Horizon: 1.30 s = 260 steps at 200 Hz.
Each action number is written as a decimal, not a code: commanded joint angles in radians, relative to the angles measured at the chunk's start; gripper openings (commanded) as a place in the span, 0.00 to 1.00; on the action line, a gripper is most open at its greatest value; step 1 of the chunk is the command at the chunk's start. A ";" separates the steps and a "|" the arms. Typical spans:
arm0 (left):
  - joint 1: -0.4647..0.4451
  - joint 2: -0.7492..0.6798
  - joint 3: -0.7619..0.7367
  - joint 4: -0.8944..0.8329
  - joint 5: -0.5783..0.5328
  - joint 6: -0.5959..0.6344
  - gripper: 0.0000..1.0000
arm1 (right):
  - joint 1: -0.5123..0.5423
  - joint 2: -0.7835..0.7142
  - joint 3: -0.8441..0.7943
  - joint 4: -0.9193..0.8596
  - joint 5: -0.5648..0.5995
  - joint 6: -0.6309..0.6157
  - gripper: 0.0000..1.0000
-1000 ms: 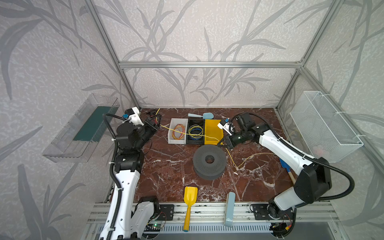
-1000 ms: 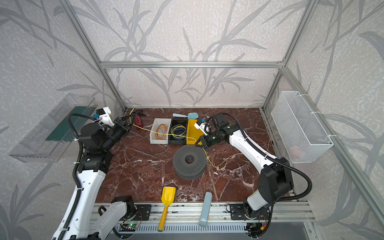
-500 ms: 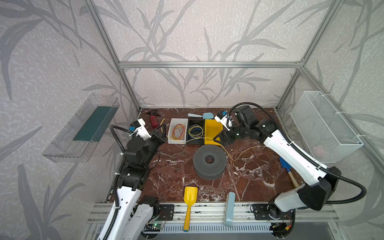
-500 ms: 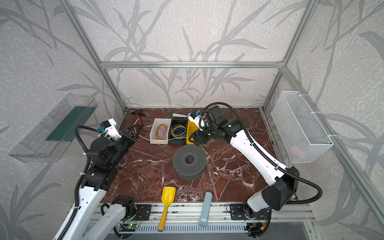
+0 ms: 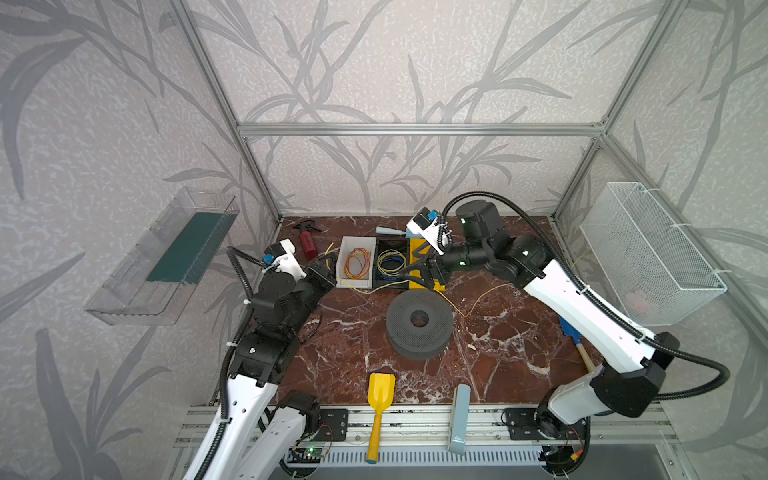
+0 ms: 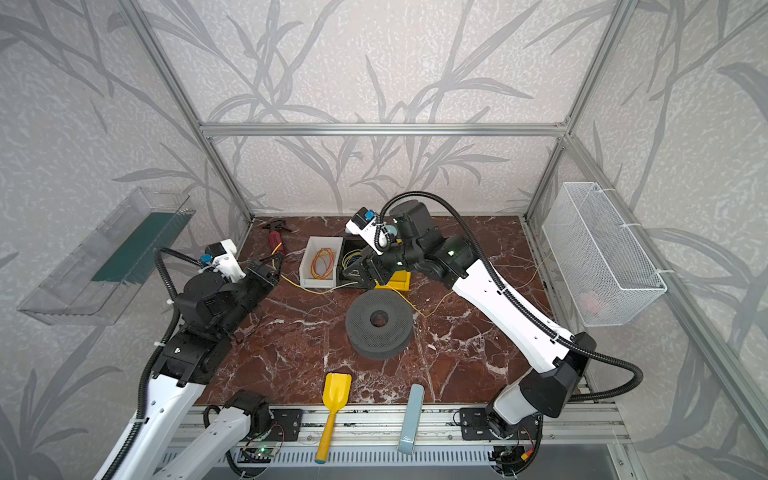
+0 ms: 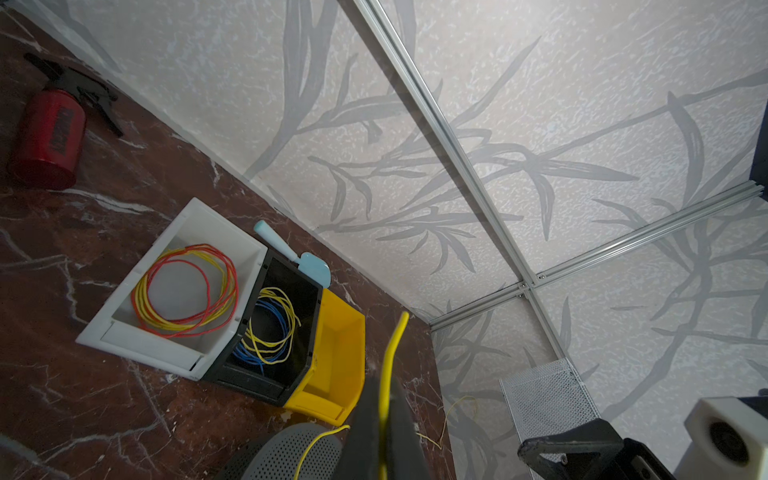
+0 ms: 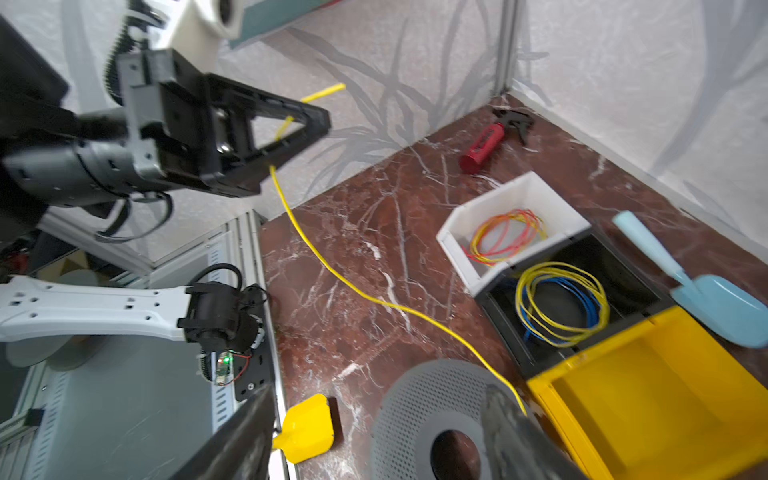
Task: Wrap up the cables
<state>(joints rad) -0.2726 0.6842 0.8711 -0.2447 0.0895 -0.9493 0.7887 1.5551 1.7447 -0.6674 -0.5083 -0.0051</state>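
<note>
We see the left gripper point(image 7: 381, 419) pinched shut on the cable point(image 7: 390, 349), far-left of the grey spool point(image 5: 399, 326). The cable drops to the table, skirts the spool's far rim and ends loose on its right. The right gripper point(image 5: 411, 272) hangs just behind the spool, claw wide apart, holding nothing.

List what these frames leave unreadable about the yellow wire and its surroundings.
- Yellow wire: its far end, in both top views, too thin to trace.
- Right gripper: right wrist view, fingers cut by the frame edge and blurred; contact with wire unclear.
- Yellow bin: both top views, largely covered by that gripper.
- Pink item in mesh basket: blurred behind mesh.
</note>
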 commanded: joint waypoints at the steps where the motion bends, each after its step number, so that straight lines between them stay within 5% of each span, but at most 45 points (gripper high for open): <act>1: -0.035 -0.020 0.013 -0.061 -0.008 -0.049 0.00 | 0.070 0.076 0.049 0.051 -0.076 -0.024 0.78; 93: -0.103 -0.014 -0.025 -0.076 0.039 -0.091 0.00 | 0.167 0.228 -0.069 0.294 -0.105 0.027 0.76; 181: -0.108 0.013 -0.091 -0.020 0.066 -0.124 0.00 | 0.184 0.181 -0.222 0.395 -0.066 0.042 0.04; 219: -0.109 0.010 -0.106 -0.037 0.055 -0.126 0.00 | 0.185 0.157 -0.283 0.405 -0.028 0.039 0.00; 245: -0.107 0.005 -0.086 -0.090 0.019 -0.080 0.45 | 0.184 0.101 -0.320 0.406 0.009 0.051 0.00; 260: -0.108 -0.008 -0.044 -0.181 -0.036 -0.017 0.51 | 0.173 0.092 -0.325 0.376 0.029 0.066 0.00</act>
<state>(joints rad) -0.3782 0.7002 0.7734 -0.3252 0.1295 -1.0370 0.9745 1.6978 1.4284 -0.2779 -0.5316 0.0364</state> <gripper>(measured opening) 0.474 0.052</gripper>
